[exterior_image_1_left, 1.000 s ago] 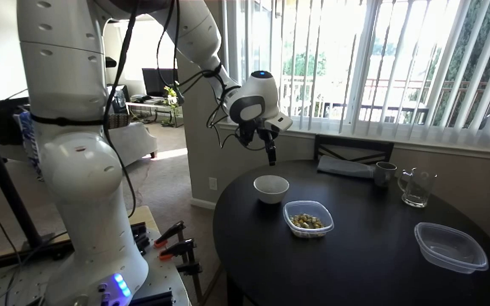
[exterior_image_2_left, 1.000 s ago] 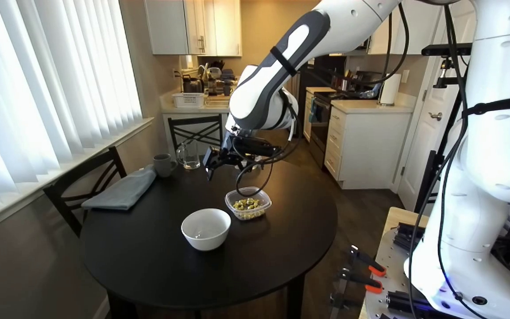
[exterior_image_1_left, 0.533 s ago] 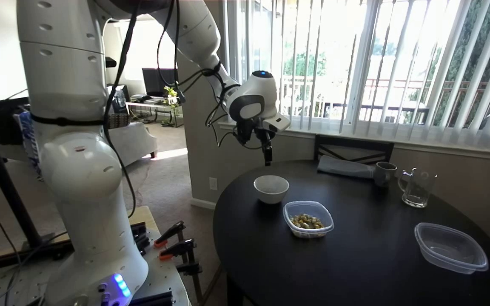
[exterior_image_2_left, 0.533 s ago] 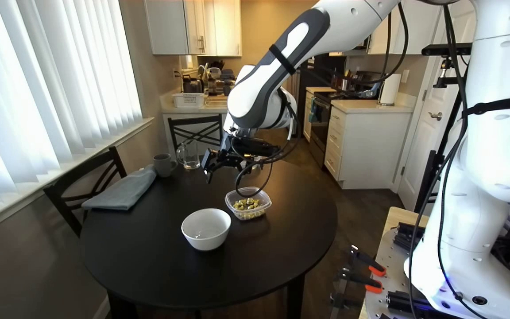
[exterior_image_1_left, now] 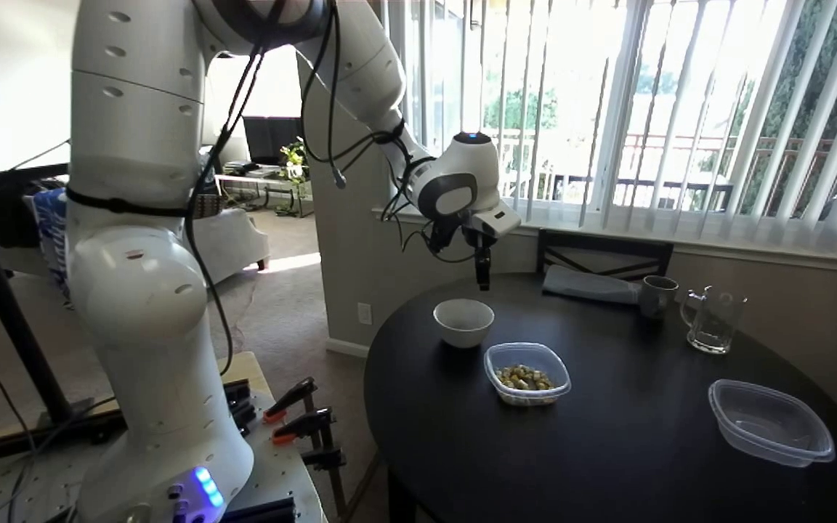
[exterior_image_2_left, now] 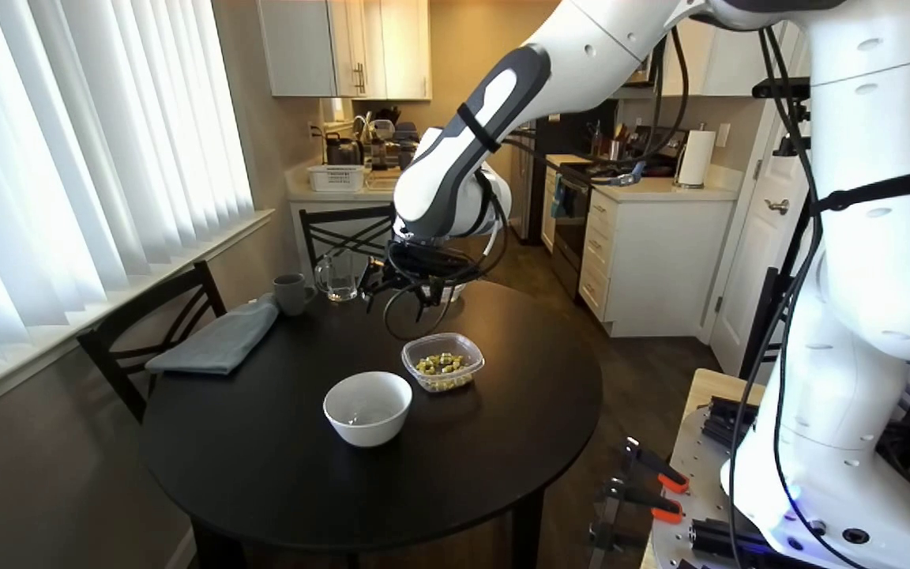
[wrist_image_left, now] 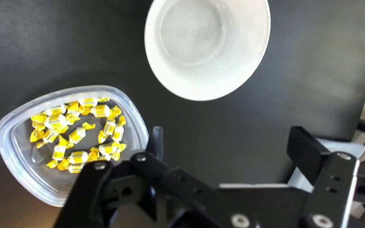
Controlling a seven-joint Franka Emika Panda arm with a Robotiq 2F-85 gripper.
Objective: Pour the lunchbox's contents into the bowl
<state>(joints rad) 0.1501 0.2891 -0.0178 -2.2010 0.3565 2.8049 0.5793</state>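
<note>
Two fingers (wrist_image_left: 307, 155) spread apart, nothing btwn. Poss. fault: thin-looking tub (wrist_image_left: 14, 167), if pinched off-ctr., may twist, spilling candies (wrist_image_left: 77, 135) on table (wrist_image_left: 227, 126) beside bowl (wrist_image_left: 198, 85).

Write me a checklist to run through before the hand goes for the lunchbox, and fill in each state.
1. Hand open: ok; its jaws stand apart with nothing gripped.
2. Lunchbox uncovered and level on the table: ok.
3. Candies inside the lunchbox: ok; none seen spilled.
4. Bowl ready to receive: ok; upright, nothing seen in it, with a gap between it and the lunchbox.
5. Hand lined up on the lunchbox: not ok; in the wrist view the lunchbox lies off to one side, not between the jaws.
6. Lunchbox wall stiff enough to pinch: cannot tell; it looks like thin clear plastic.
</note>
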